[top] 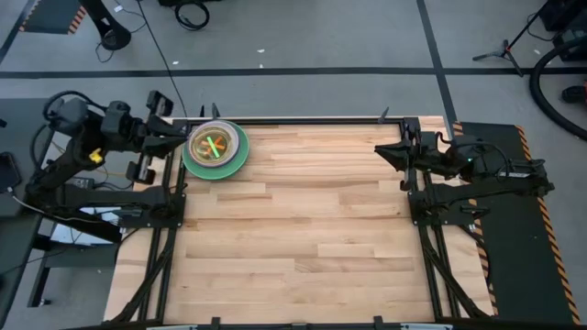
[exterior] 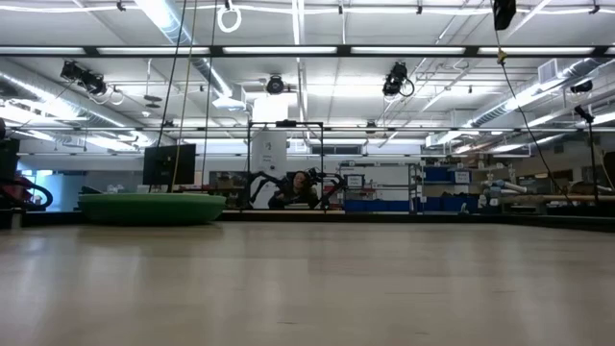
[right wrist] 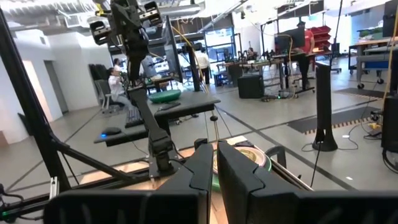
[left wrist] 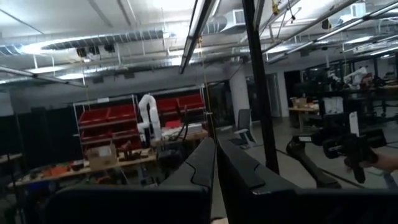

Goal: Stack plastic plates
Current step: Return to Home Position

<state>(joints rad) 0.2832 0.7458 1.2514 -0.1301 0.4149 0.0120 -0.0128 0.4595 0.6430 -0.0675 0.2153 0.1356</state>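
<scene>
While every plate in view sits in one pile, stacking appears complete.

The pile of plates stands in the corner of the tabletop nearest the left arm. Its base is a large green plate, with smaller ones lying on top. No loose plate shows anywhere else in the high view. The left hand is raised high above the pile's level at the tabletop's edge, fingers narrow and holding nothing. The right hand is raised over the opposite edge, well apart from the pile, also narrow and empty. As judged, only parking both arms is left.
</scene>
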